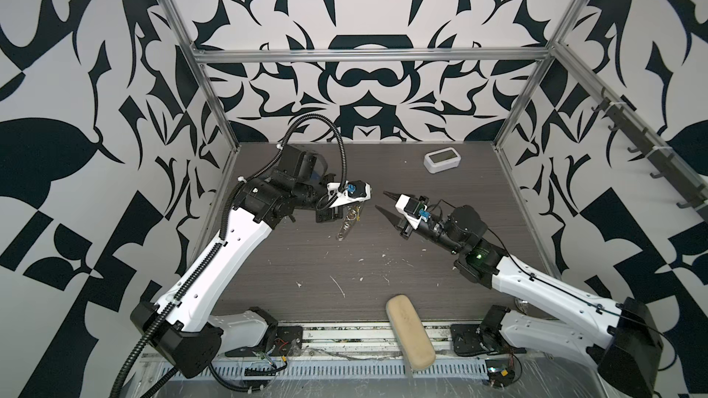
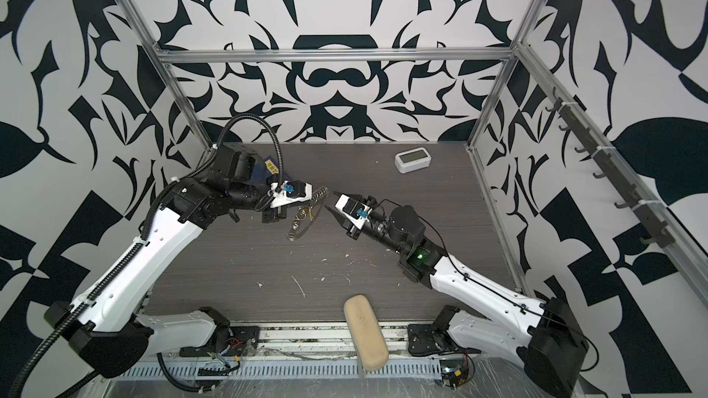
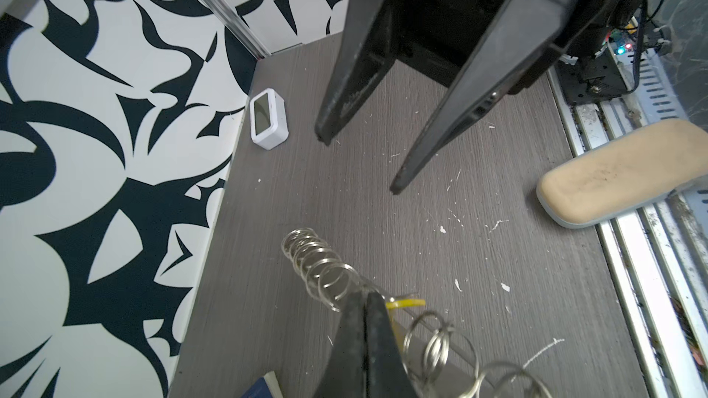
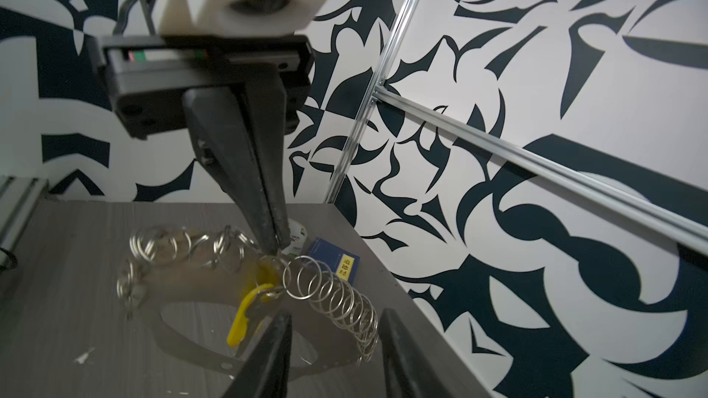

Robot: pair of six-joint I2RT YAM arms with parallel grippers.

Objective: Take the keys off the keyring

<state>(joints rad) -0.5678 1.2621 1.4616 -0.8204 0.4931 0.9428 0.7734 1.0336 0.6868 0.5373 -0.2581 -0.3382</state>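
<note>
- Presently, the left gripper (image 4: 274, 248) is found pressed shut on the keyring (image 4: 333, 294).
- The yellow key (image 4: 241, 319) is hung just below that pinch, still attached.
- The right gripper (image 3: 360, 164) is spread and empty, just short of the rings.
- No key is judged freed; all removal remains.

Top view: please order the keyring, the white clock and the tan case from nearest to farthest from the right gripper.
1. keyring: mid-table, just off the tips of the open right gripper, on the side toward the left arm.
2. white clock: near the table's back edge, right of centre.
3. tan case: at the front edge, overhanging the rail.
</note>
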